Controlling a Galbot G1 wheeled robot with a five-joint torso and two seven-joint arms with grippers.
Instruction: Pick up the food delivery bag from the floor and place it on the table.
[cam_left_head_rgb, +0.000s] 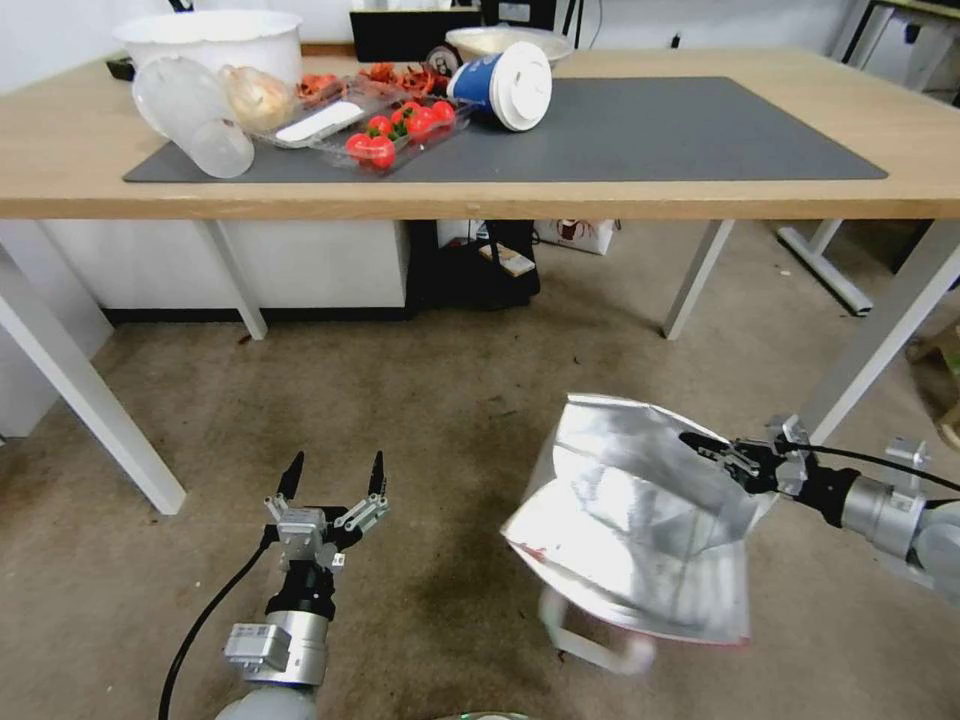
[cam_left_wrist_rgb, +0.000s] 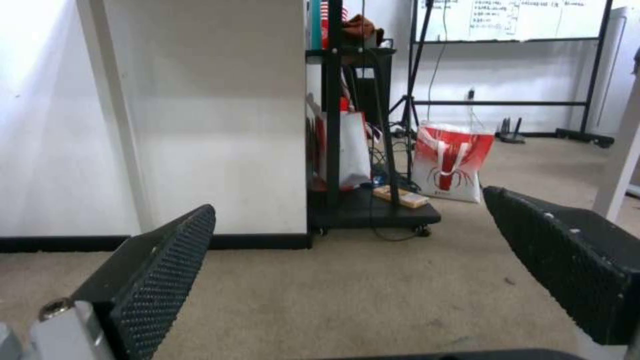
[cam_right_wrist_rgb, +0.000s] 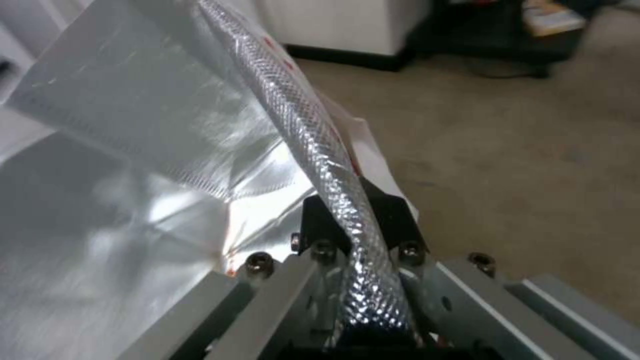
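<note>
Right wrist view: right gripper (cam_right_wrist_rgb: 351, 220) pinching food delivery bag (cam_right_wrist_rgb: 133, 150) rim.

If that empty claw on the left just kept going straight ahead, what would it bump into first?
Probably nothing soon. The open left gripper points across bare floor under the table; far ahead stand a white cabinet and black cart, though depth is uncertain.

Scene is lit evenly & brightly from overhead; shadow is cast under the table (cam_left_head_rgb: 640, 205) onto the floor (cam_left_head_rgb: 430, 400). Strong glare is seen on the foil lining of the food delivery bag (cam_left_head_rgb: 630, 520), w/ blown-out patches; its lower handle is smeared by motion blur. Wide-angle bending is noted at head view edges. In right wrist view, bg is soft. Left wrist view is slightly hazy, whites overexposed.
</note>
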